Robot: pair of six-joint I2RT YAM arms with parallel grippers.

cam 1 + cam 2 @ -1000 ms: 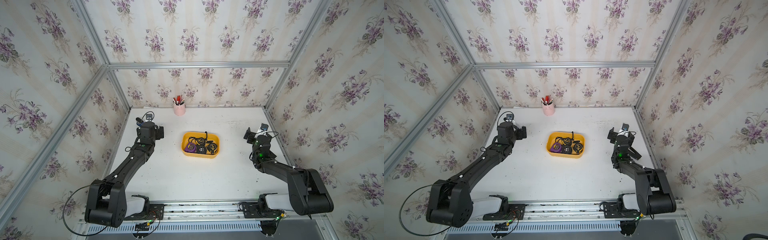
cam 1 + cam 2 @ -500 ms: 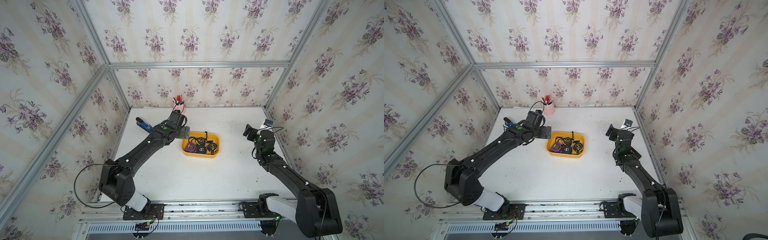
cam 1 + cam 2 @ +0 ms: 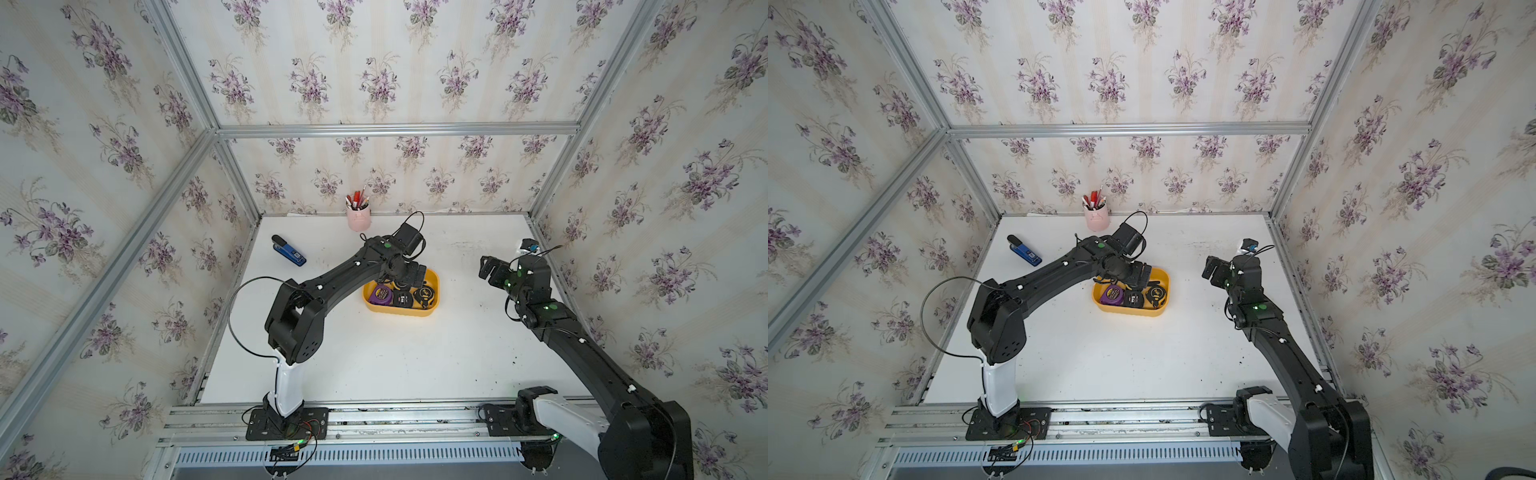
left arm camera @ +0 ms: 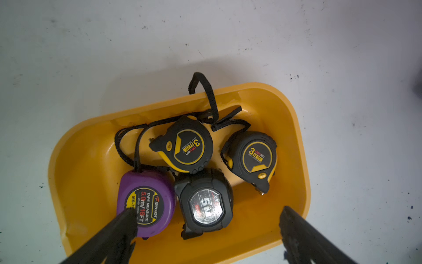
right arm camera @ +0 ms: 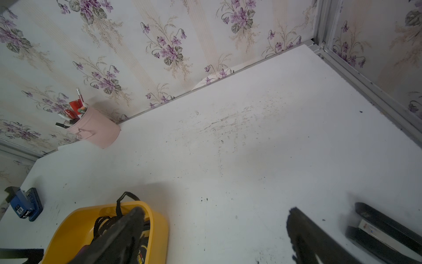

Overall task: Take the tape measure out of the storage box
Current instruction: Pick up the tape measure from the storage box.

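Got a blue stapler (image 3: pixel 289 250) lying over by the left wall and a pink pen cup (image 3: pixel 358 219) full of red pens up against the back wall. Both well apart from the yellow storage box (image 3: pixel 401 312) sitting roughly mid-worktop (image 3: pixel 395 365).

Counting four tapes in the box, none out yet. Nearest the camera in the left wrist view, a purple 5.0m/16FT tape measure (image 4: pixel 146 196) pressed right up against a black 5M tape measure (image 4: pixel 204 203). Behind those, a black-and-yellow 3m tape measure (image 4: pixel 185 146) butting against both, and a second 3m tape measure (image 4: pixel 252 157) lying just beside it.

Also seeing black wrist straps (image 4: pixel 127 146) looped around in there, plus one strap (image 4: pixel 201 84) poking up over the rim on the back-wall side.

Seeing the left gripper (image 4: pixel 207 211) hanging just above the box, spread wide, holding nothing, with one finger (image 4: pixel 118 228) overlapping the purple label. It doesn't touch.

In both top views, finding the left arm (image 3: pixel 332 282) covering the back of the box.

Spotting the right gripper (image 5: pixel 217 211) off to the right over bare worktop, wide open too, empty, well apart from the box.
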